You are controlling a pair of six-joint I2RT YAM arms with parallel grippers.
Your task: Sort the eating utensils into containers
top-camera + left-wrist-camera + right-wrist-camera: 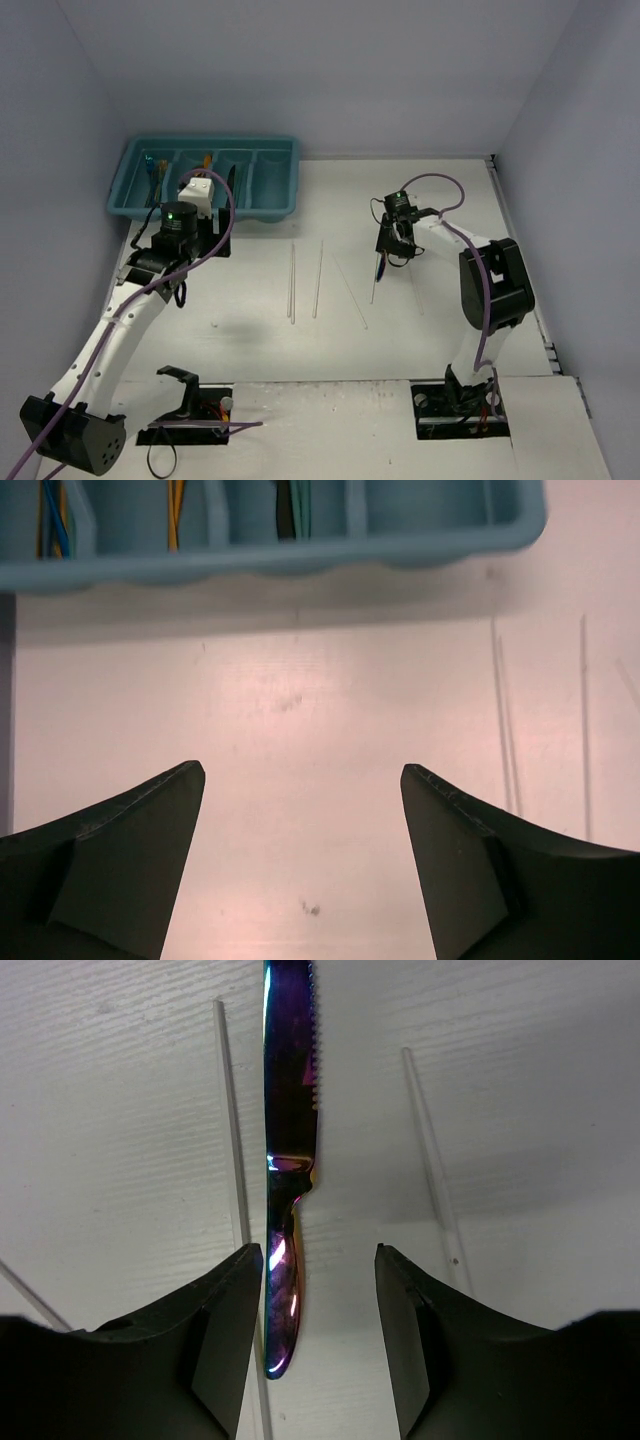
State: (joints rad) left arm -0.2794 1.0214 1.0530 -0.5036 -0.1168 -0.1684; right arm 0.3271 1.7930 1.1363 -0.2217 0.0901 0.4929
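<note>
Findings:

- Teal cutlery tray (pixel 205 180) sits at far-left of table (pixel 420 330), long side facing the arms.
- L wrist view: three compartments hold items. Blue + yellow handles (pixel 52 515) in the leftmost one seen, orange-gold handles (pixel 176 510) in the next, black + teal handles (pixel 295 505) in the third. Utensil type can't be told, as only the ends show.
- L gripper (pixel 302 771): jaws spread wide, nothing between them. It hangs over bare table just short of the tray's near wall.
- R gripper (pixel 320 1250): jaws apart, not clamped. It is over mid-right of table, well apart from the tray.
- Iridescent purple knife (pixel 290 1090), serrated blade, points away from R gripper. Its handle lies between the fingers, hard against one finger (pixel 215 1310), with a clear gap to the other.
- Translucent sticks (pixel 232 1120) lie either side of the knife. More sticks lie loose at table centre.
</note>
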